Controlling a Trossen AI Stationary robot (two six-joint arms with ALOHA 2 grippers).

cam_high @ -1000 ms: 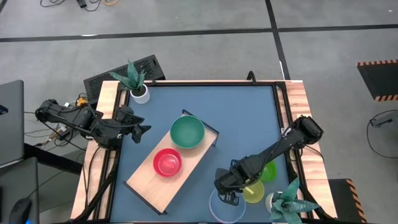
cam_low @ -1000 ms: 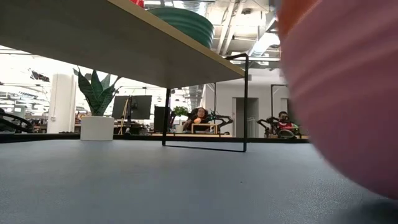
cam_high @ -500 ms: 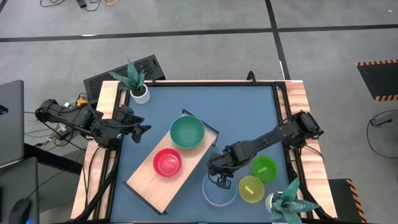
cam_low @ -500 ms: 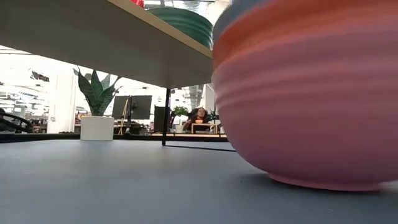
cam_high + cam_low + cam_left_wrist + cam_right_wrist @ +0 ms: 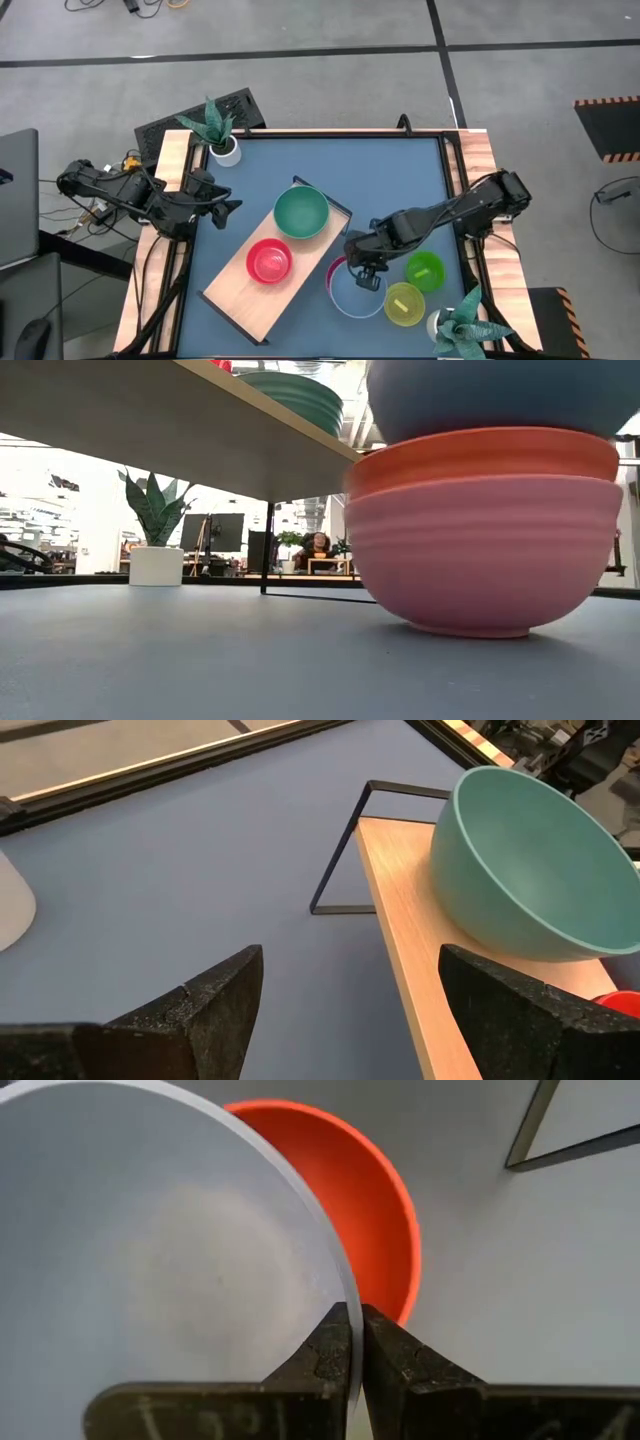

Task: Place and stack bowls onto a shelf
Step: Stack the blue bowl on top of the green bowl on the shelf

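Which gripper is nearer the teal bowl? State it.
Left. The left gripper hovers open just off the shelf end holding the teal bowl; the right gripper pinches the blue bowl rim beyond the shelf.

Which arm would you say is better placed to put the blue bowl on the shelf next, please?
Right. The right gripper is already pinched on the blue bowl's rim beside the shelf; the left gripper waits open at the table's edge.

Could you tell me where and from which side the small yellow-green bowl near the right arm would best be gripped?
Probably by its rim, from above: the yellow-green bowl sits upright and open, so one finger could go inside and one outside. The side facing the blue bowl looks less crowded than the plant pot side.
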